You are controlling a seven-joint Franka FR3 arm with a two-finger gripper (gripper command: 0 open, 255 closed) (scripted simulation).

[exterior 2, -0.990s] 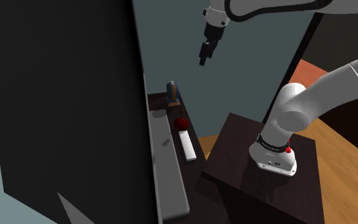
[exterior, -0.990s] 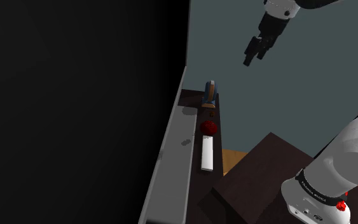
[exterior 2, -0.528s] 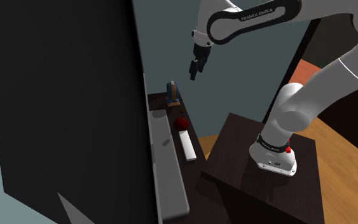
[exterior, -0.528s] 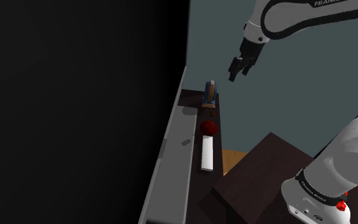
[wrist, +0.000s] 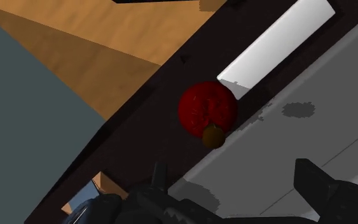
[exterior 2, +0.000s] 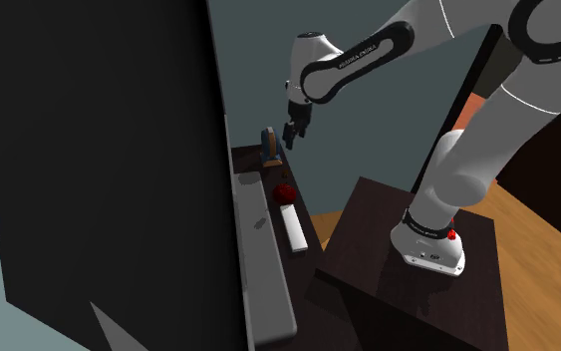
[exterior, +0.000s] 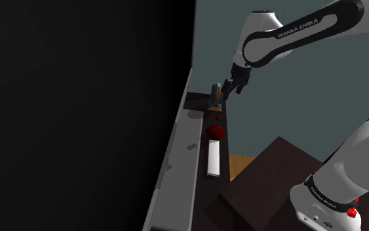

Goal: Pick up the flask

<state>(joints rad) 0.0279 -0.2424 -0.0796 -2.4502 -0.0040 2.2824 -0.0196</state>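
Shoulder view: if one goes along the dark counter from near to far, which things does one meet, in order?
white bar → red ball → small brown ball → flask

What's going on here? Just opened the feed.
A white robot arm is going for the flask, which stands upright at the end of a dark ledge farthest from the stand. The black gripper hangs open close beside the flask's top and holds nothing yet. A red round thing and a white bar lie nearer along the ledge.
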